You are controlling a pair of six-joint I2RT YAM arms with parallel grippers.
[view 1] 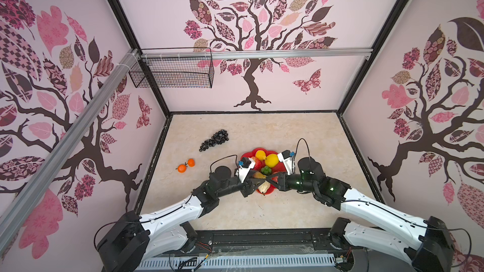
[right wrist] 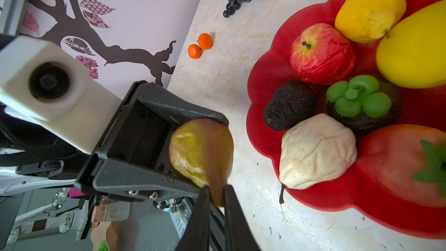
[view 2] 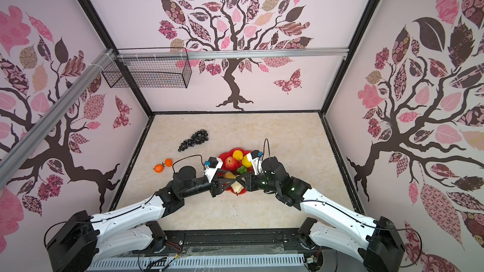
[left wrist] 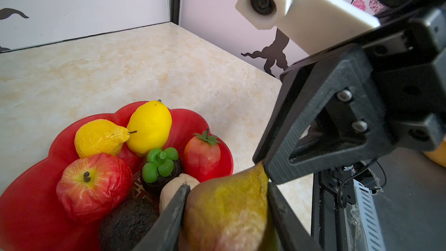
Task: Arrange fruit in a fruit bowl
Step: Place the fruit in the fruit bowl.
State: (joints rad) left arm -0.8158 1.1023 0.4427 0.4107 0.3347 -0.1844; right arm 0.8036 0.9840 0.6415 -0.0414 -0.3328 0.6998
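Toy fruit (right wrist: 201, 152), olive-brown, pear-shaped, hangs over the glossy red petalled plastic bowl (right wrist: 265, 73), fat end clamped in my left gripper (left wrist: 228, 189). Its narrow end points into my right gripper (right wrist: 216, 188), pinched there.

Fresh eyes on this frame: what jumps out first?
Over the near side of the red flower-shaped bowl, the left gripper clamps a brown-green pear-shaped fruit by its body while the right gripper pinches its narrow end. The bowl is crowded, with a red apple and yellow lemon brightest. A black grape bunch and two oranges lie on the table to the left.
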